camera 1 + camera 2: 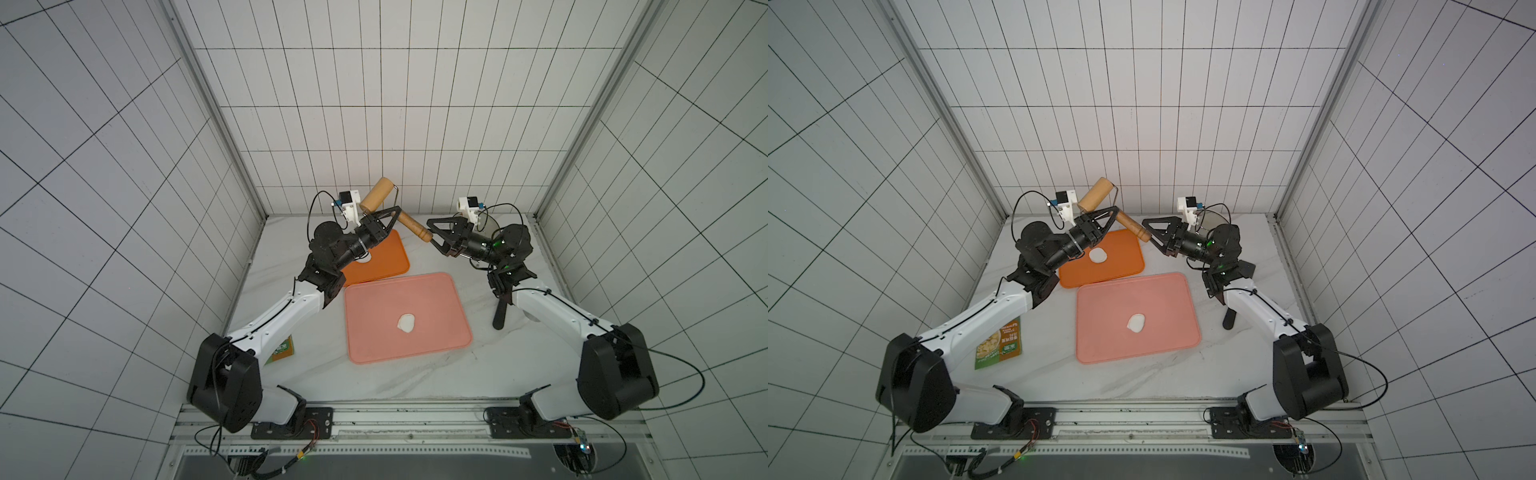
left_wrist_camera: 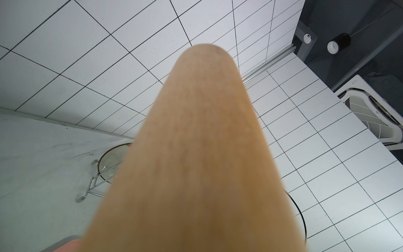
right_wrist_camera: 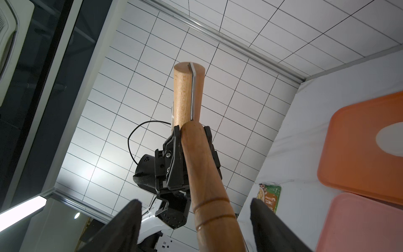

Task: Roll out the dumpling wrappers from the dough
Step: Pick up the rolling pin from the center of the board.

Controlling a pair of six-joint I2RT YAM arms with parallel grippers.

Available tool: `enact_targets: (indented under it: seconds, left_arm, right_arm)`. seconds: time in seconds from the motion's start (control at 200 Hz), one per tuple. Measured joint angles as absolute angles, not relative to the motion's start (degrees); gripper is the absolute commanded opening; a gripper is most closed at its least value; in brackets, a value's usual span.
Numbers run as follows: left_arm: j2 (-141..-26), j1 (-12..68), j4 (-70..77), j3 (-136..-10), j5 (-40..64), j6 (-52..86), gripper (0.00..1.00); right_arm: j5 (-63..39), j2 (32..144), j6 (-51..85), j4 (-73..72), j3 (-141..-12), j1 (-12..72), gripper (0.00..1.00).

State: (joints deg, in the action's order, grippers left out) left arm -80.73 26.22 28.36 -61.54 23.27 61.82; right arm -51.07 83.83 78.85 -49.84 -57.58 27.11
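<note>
No text is legible; the green packet (image 1: 999, 344) carries print too small to read.

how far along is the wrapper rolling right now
Done: one round wrapper lies on the orange mat. In hand: the left gripper clamps the rolling pin in the air, and the right gripper is open around its handle end. Left: the dough lump on the pink mat is not yet rolled flat.
</note>
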Motion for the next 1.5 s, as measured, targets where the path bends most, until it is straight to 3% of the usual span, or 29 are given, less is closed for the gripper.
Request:
enact_targets:
  seconds: [0.61, 0.935, 1.175, 1.22, 1.329, 1.499]
  left_arm:
    - [-80.66, 28.77, 28.73, -61.56, 20.67, 61.95, 0.0]
    - [-80.62, 29.39, 29.76, -61.36, 19.84, 62.0, 0.0]
    - [-79.77, 29.58, 30.26, -60.45, 18.7, 62.81, 0.0]
    - [-79.64, 29.58, 30.28, -60.27, 18.63, 62.85, 0.0]
    - [-79.44, 29.65, 30.63, -59.88, 18.41, 62.96, 0.0]
    - [-79.31, 29.8, 30.41, -59.44, 18.37, 62.52, 0.0]
  right_arm:
    - [-51.24, 85.95, 82.89, -53.74, -59.05, 29.02, 0.56]
    - [-50.15, 86.15, 82.89, -52.84, -59.29, 29.28, 0.35]
    - [-49.89, 86.15, 81.91, -52.36, -59.7, 29.28, 0.26]
    - [-49.87, 86.15, 81.82, -52.31, -59.7, 29.3, 0.27]
    - [-49.84, 86.15, 81.65, -51.96, -59.7, 29.39, 0.4]
    - [-48.69, 86.15, 81.47, -51.24, -59.72, 29.34, 0.43]
